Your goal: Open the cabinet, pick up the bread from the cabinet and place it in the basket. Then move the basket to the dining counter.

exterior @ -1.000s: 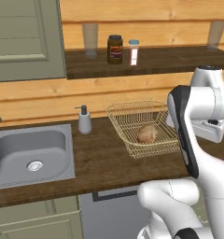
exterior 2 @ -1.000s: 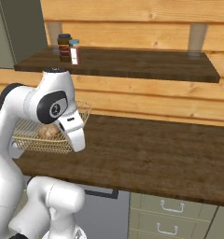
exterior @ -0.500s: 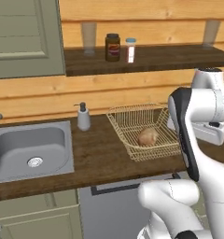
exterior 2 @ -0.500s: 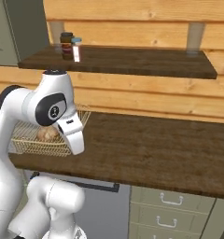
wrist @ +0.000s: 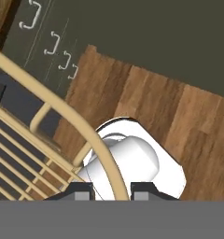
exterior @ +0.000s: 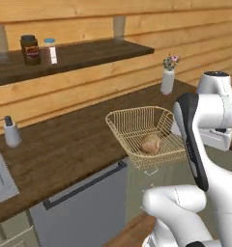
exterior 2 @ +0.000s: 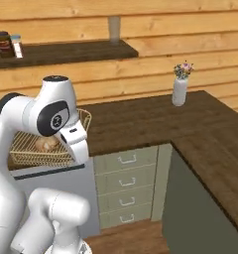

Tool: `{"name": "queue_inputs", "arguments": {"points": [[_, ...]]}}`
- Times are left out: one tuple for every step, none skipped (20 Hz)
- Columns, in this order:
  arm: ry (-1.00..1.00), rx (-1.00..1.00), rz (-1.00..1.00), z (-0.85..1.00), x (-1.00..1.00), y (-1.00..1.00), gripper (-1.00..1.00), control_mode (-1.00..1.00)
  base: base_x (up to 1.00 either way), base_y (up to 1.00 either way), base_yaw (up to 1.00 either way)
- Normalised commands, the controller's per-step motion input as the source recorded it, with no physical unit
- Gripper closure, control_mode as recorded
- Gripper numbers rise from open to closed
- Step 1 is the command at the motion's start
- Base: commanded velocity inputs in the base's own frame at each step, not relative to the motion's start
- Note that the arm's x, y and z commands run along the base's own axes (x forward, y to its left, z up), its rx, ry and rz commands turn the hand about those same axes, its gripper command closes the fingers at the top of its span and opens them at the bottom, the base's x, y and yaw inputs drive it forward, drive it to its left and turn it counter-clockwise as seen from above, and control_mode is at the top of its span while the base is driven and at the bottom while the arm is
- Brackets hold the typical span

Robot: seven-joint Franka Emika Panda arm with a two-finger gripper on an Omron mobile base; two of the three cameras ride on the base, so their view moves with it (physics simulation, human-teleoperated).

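Bread (exterior: 151, 144) sits inside the golden wire basket (exterior: 132, 126), which hangs in the air past the front edge of the wooden tabletop (exterior: 65, 144), above the dark appliance front below it. Gripper (wrist: 107, 190) has its jaws narrowed onto the basket's thick rim, one dark tip at each side of the rim bar in the hand view. On the tabletop, well apart, stand a soap dispenser (exterior: 11, 132) and a white flower vase (exterior: 167, 80).
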Motion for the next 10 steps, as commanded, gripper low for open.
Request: {"name": "queue_inputs", "arguments": {"points": [[0.0,0.0,0.0,0.0,0.0,0.0,1.0,1.0,-0.37,0.0,-0.85],[0.0,0.0,0.0,0.0,0.0,0.0,1.0,1.0,-0.35,0.0,-0.85],[0.0,0.0,0.0,0.0,0.0,0.0,1.0,1.0,-0.28,-0.04,-0.84],[0.0,0.0,0.0,0.0,0.0,0.0,1.0,1.0,-0.17,-0.1,-0.83],[0.0,0.0,0.0,0.0,0.0,0.0,1.0,1.0,-0.16,-0.11,-0.83],[0.0,0.0,0.0,0.0,0.0,0.0,1.0,1.0,0.0,-0.14,-0.87],[0.0,0.0,0.0,0.0,0.0,0.0,1.0,1.0,0.0,-0.1,-0.9],[0.0,0.0,0.0,0.0,0.0,0.0,1.0,1.0,0.0,-0.05,-0.92],[0.0,0.0,0.0,0.0,0.0,0.0,1.0,1.0,0.0,-0.11,-0.9],[0.0,0.0,0.0,0.0,0.0,0.0,1.0,1.0,0.0,-0.16,-0.89]]}}
